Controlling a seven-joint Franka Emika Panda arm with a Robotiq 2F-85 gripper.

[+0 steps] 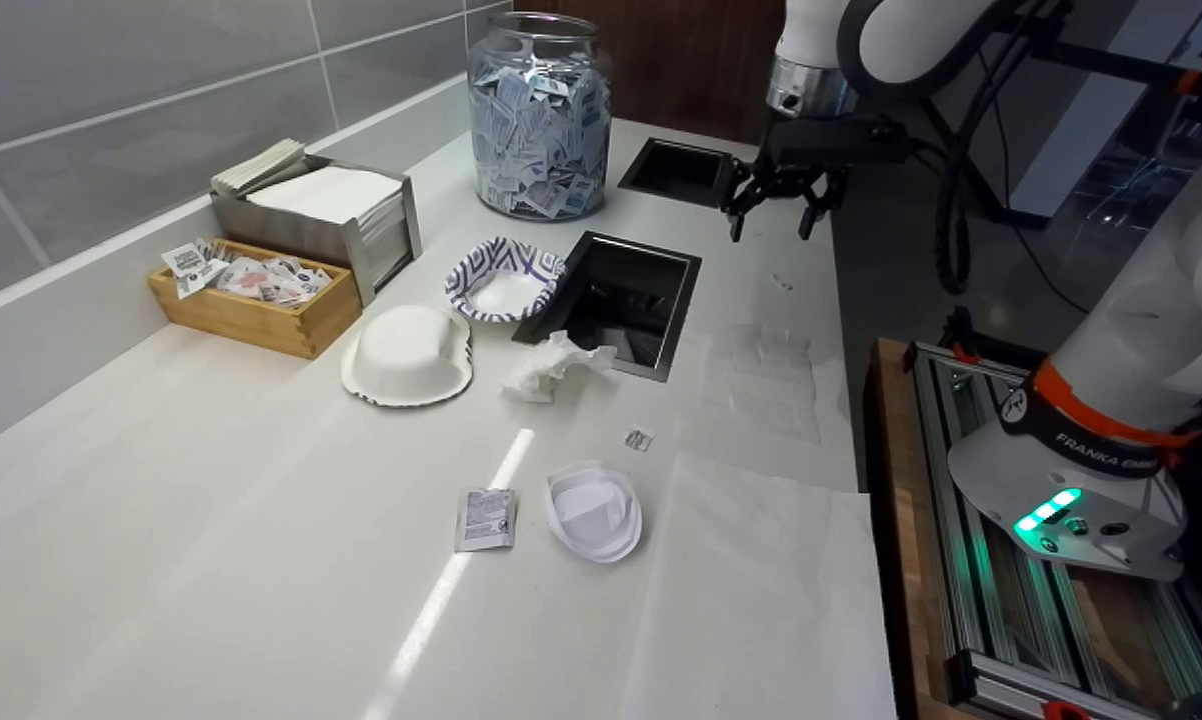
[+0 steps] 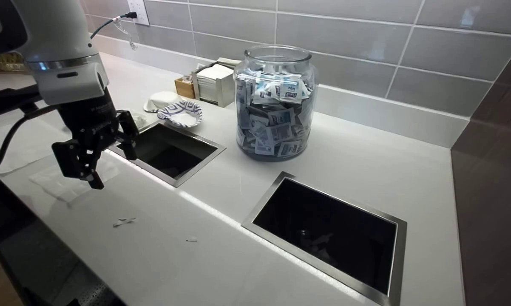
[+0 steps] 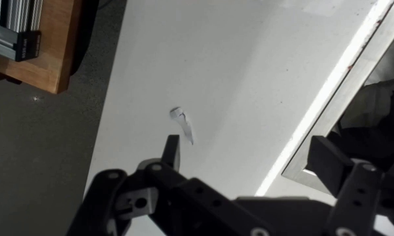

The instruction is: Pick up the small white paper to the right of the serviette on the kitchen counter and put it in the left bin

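My gripper (image 1: pixel 771 232) is open and empty, raised above the kitchen counter (image 1: pixel 291 540). In the wrist view its fingers (image 3: pixel 247 149) are spread wide. A small torn white paper strip (image 3: pixel 185 125) lies flat just beyond the left finger; it also shows in both exterior views (image 1: pixel 781 283) (image 2: pixel 124 222). The crumpled serviette (image 1: pixel 558 366) lies at the edge of the left bin (image 1: pixel 668 355); in an exterior view it is partly hidden behind the gripper (image 2: pixel 113 171). The left bin's metal rim (image 2: pixel 198 163) also shows in the wrist view (image 3: pixel 302 157).
A second bin (image 2: pixel 259 212) is sunk behind it. A glass jar of packets (image 1: pixel 541 140), a striped bowl (image 1: pixel 506 280), an upturned bowl (image 1: pixel 408 355), a napkin holder (image 1: pixel 386 235), a paper cup (image 1: pixel 593 512) and a sachet (image 1: pixel 486 519) stand or lie around. A tiny scrap (image 2: pixel 191 239) lies nearby.
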